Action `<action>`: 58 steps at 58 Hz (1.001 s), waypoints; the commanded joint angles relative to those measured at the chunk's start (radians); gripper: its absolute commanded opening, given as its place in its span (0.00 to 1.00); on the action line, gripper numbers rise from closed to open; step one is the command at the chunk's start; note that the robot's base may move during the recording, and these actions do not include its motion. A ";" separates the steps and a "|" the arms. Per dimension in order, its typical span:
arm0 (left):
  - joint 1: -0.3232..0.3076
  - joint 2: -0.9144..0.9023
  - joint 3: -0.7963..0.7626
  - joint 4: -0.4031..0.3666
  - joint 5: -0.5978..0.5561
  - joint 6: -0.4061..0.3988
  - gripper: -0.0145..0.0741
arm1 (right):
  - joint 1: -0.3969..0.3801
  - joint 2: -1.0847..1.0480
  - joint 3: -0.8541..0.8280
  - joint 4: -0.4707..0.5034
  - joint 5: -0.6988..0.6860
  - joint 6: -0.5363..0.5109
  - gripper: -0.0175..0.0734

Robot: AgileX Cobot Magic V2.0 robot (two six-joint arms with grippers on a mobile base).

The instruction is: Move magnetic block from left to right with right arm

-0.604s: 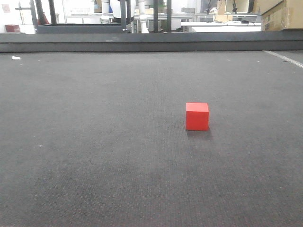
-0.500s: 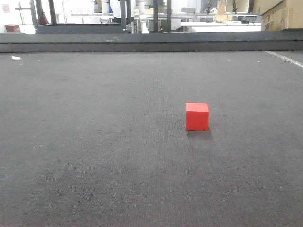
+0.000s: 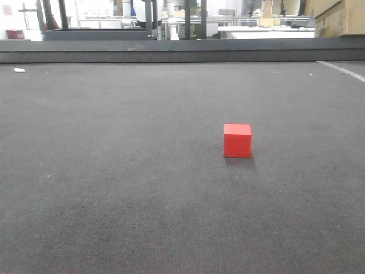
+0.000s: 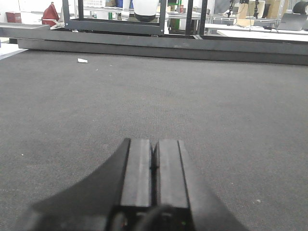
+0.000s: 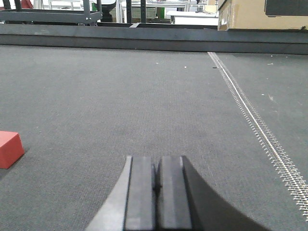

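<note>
Magnetic block [image 3: 237, 140] (a small red cube with plain matte faces) resting flat on the dark grey textured table [image 3: 114, 171], right of centre in the front-facing view and apart from every other object. In the right wrist view the magnetic block [image 5: 8, 148] appears at the left edge of the frame, partly cut off, well to the left of the right end effector [image 5: 155, 159]. That end effector is closed, its two black fingers pressed together with nothing between them, and it is held well above the bare table. The left end effector [image 4: 154, 142] is likewise closed and empty, fingers meeting along a thin seam. A pale seam strip [image 5: 255, 125] runs diagonally across the table on the right side. A small white scrap [image 3: 19, 70] lies near the far left edge, just before the raised dark ledge [image 3: 182, 51] that bounds the table. A tan cardboard box [image 3: 336, 20] stands beyond the ledge at upper right.
</note>
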 commanded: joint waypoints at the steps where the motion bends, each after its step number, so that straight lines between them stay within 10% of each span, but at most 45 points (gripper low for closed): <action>1: -0.007 -0.013 0.008 -0.005 -0.084 -0.006 0.02 | -0.007 -0.020 -0.001 -0.002 -0.081 -0.006 0.26; 27: -0.007 -0.013 0.008 -0.005 -0.084 -0.006 0.02 | -0.007 0.029 -0.228 0.042 0.011 -0.005 0.28; 46: -0.007 -0.013 0.008 -0.005 -0.084 -0.006 0.02 | 0.000 0.471 -0.529 0.042 0.134 -0.005 0.82; 58: -0.007 -0.013 0.008 -0.005 -0.084 -0.006 0.02 | 0.133 0.752 -0.742 0.042 0.261 0.030 0.83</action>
